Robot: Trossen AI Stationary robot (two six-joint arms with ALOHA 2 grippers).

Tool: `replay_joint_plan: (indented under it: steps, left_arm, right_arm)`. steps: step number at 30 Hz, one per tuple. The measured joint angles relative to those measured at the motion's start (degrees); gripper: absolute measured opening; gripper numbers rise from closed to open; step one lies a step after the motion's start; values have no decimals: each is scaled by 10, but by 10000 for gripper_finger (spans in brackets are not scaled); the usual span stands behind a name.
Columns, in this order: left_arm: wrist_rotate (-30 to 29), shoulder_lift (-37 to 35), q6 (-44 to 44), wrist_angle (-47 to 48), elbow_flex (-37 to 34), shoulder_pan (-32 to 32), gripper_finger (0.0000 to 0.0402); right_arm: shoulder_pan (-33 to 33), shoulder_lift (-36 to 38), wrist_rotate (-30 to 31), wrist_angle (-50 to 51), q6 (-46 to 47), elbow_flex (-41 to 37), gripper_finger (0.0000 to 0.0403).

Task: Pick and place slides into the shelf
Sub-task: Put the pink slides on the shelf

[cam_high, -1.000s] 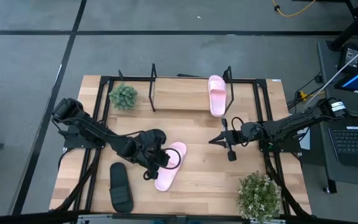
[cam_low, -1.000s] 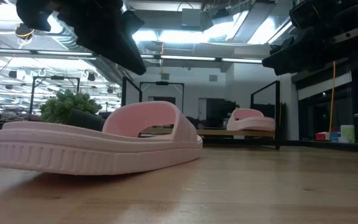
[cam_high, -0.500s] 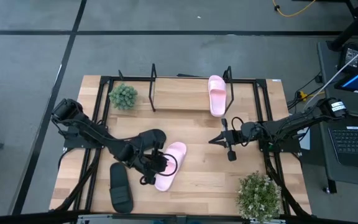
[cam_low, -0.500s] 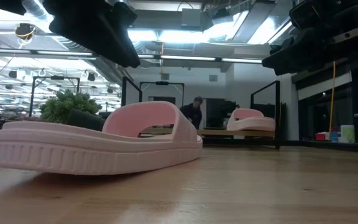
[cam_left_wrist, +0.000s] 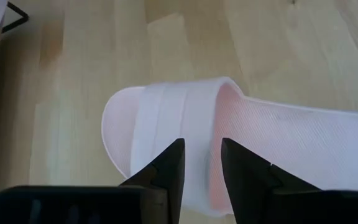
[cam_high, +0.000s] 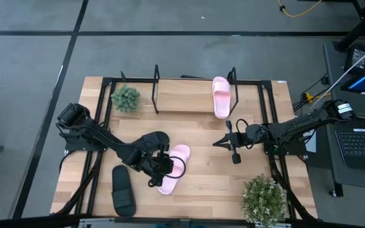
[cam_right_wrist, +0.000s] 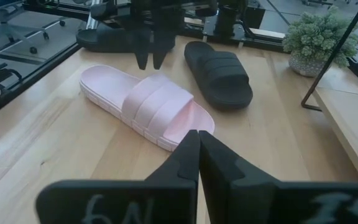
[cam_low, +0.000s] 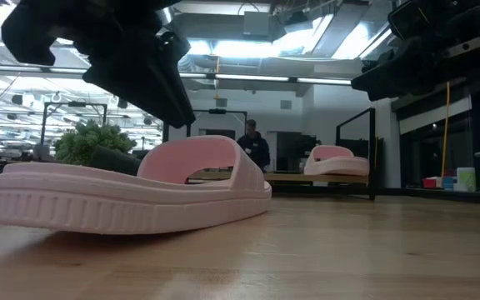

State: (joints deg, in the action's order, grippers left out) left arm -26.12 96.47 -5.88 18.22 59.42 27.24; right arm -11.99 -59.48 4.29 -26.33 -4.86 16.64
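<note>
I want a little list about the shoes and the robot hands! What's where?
pink slide on shelf: lies at the right end of the shelf
pink slide on table: flat on the wood, under the left gripper
black slides: one beside that pink slide, one near the front edge
left gripper: above the pink slide's strap, fingers slightly apart, not touching it
right gripper: shut, empty, waiting mid-table on the right

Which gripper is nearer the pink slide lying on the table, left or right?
Left. The left gripper hovers right over the pink slide, fingers slightly apart above its strap. The right gripper waits, shut, off toward the table's right side.
</note>
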Motion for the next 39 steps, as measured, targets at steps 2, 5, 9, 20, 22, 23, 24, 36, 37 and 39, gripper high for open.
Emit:
replay_joint_plan:
  steps: [2, 5, 9, 20, 22, 23, 24, 36, 37, 39]
  left_arm:
    - [3, 0, 0, -3, 0, 0, 96]
    - [3, 3, 0, -6, 0, 0, 96]
    - [13, 9, 3, -18, 0, 2, 96]
    - [-3, 35, 4, -14, -1, -3, 96]
    - [-17, 36, 10, -11, -1, -3, 96]
    - [-25, 36, 16, -11, -1, -3, 96]
    - [-28, 36, 18, -11, -1, -3, 96]
    - [-28, 36, 16, 0, -1, -3, 96]
    - [-28, 36, 15, 5, -1, -3, 96]
    - [-28, 36, 15, 11, -1, -3, 96]
  right_arm:
    - [0, 0, 0, 0, 0, 0, 12]
    - [0, 0, 0, 0, 0, 0, 12]
    - [0, 0, 0, 0, -1, 0, 12]
    - [0, 0, 0, 0, 0, 0, 12]
    - [0, 0, 0, 0, 0, 0, 12]
    - [0, 0, 0, 0, 0, 0, 12]
    - [0, 0, 0, 0, 0, 0, 12]
    - [0, 0, 0, 0, 1, 0, 12]
    - [0, 0, 0, 0, 1, 0, 12]
    - [0, 0, 0, 0, 1, 0, 12]
